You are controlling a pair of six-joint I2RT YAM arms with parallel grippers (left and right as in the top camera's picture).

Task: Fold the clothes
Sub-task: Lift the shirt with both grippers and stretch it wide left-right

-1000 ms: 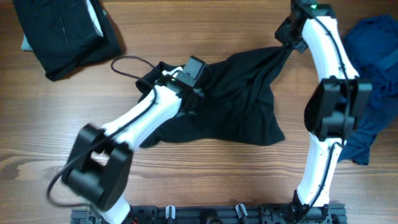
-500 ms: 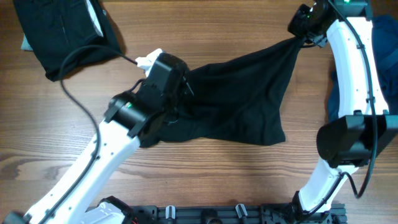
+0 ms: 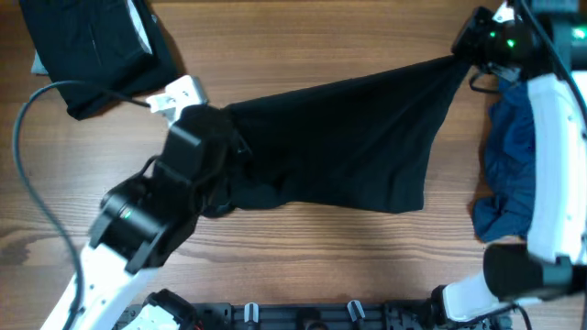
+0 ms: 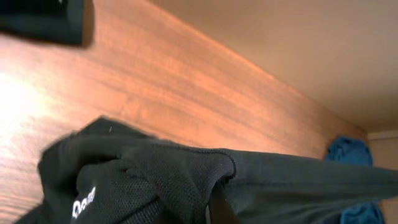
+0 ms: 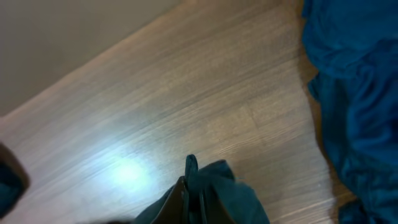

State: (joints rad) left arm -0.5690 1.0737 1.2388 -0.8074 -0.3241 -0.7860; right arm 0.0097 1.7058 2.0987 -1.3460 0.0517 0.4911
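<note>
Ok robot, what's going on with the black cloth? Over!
Both shut on black garment: left gripper, right gripper. Garment stretched wide between them. At right, blue clothes heaped, apart from it.

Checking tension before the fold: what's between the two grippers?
Overhead: only the black garment, stretched from the left gripper to the right gripper; nothing else.

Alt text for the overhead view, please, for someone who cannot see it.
A black garment is pulled taut across a wooden table, held between the left tool and the right tool. Folded dark clothing lies at the top left; a crumpled blue garment lies at the right edge.
</note>
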